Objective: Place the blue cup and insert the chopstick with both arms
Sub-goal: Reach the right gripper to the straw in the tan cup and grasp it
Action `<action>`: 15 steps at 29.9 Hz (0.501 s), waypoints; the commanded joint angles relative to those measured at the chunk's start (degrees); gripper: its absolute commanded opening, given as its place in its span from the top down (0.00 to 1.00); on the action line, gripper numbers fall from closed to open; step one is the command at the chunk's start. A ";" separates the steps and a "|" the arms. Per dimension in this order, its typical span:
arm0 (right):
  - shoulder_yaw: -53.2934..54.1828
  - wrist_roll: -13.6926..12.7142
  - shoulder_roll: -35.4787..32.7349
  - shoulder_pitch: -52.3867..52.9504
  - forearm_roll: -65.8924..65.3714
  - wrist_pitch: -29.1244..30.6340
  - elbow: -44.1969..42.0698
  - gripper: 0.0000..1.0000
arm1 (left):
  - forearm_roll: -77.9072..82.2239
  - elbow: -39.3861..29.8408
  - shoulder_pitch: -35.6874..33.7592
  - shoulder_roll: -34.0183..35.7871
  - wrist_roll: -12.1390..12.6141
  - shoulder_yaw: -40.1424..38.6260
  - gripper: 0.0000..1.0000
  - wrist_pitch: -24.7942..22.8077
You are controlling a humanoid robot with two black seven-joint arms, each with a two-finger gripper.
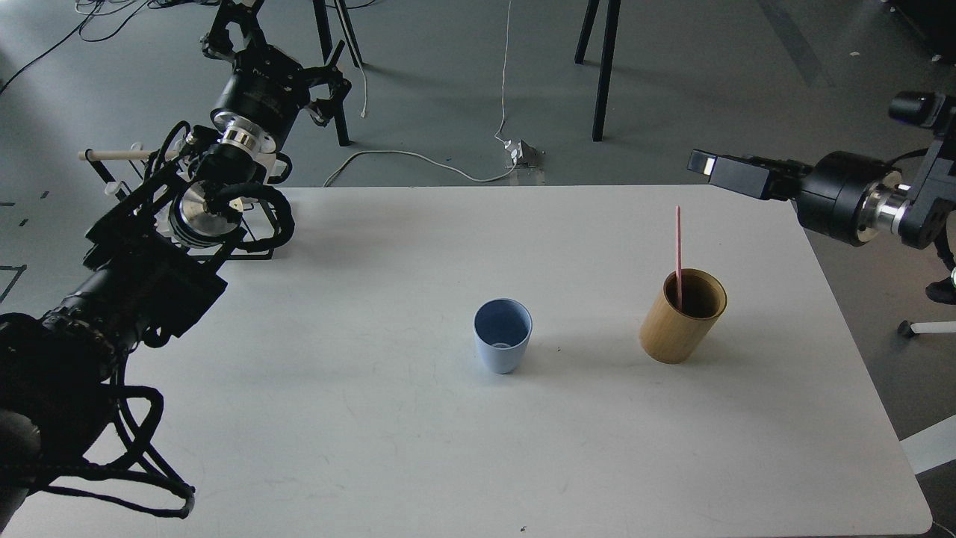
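A large white rectangular table (358, 418) fills most of the view, its far edge running across the upper half and its right edge slanting down toward the near right corner.

The left black arm (149, 276) with silver joint rings rises from the near left corner and runs along the left edge to the far left corner, where its gripper (231, 22) reaches out past the far edge, over the grey floor. That gripper is dark and seen at an angle, so I cannot tell whether its fingers are spread or pressed together; nothing is visibly in it.

The right black arm (866, 198) comes in beyond the right edge, near the far right corner. Its gripper (728, 173) points leftward, above the far right corner, holding nothing; whether the fingers are apart cannot be told.

A tall tan bamboo cylinder (681, 317) stands toward the right side of the table, about midway between far and near edges. A thin straight pink chopstick rod (678, 239) stands inside it, leaning against the far inner wall and sticking well above the rim.

The small pale blue plastic cup (503, 336) stands upright and empty near the table's middle, left of the cylinder and apart from it, far from both grippers.
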 commanded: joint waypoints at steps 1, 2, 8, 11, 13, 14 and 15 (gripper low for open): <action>-4.19 0.27 0.03 0.25 -5.08 0.08 -0.28 0.03 | -0.31 0.05 0.68 0.53 0.06 0.01 0.00 0.00; -4.80 0.36 -0.05 0.25 -6.57 0.08 -0.28 0.03 | -0.31 0.05 0.68 0.62 0.06 0.01 0.00 0.00; -6.30 1.33 2.92 -0.01 -13.26 0.87 -2.30 0.19 | -0.31 0.05 0.68 0.53 -0.03 0.01 0.00 0.00; -7.71 1.06 6.00 0.25 -13.53 0.87 -4.84 0.27 | -0.31 0.05 0.42 0.44 -0.03 0.18 0.00 0.00; -8.06 0.89 7.41 0.78 -13.53 0.87 -7.13 0.27 | -0.22 0.05 0.42 0.35 -0.03 0.36 0.00 0.00; -8.06 0.89 8.20 1.13 -13.44 0.87 -8.18 0.27 | -0.22 0.05 0.50 0.35 -0.11 0.53 0.00 0.00; -8.15 0.71 9.16 1.22 -13.44 0.87 -8.89 0.27 | -0.13 0.05 0.59 0.35 -0.11 0.71 0.00 0.00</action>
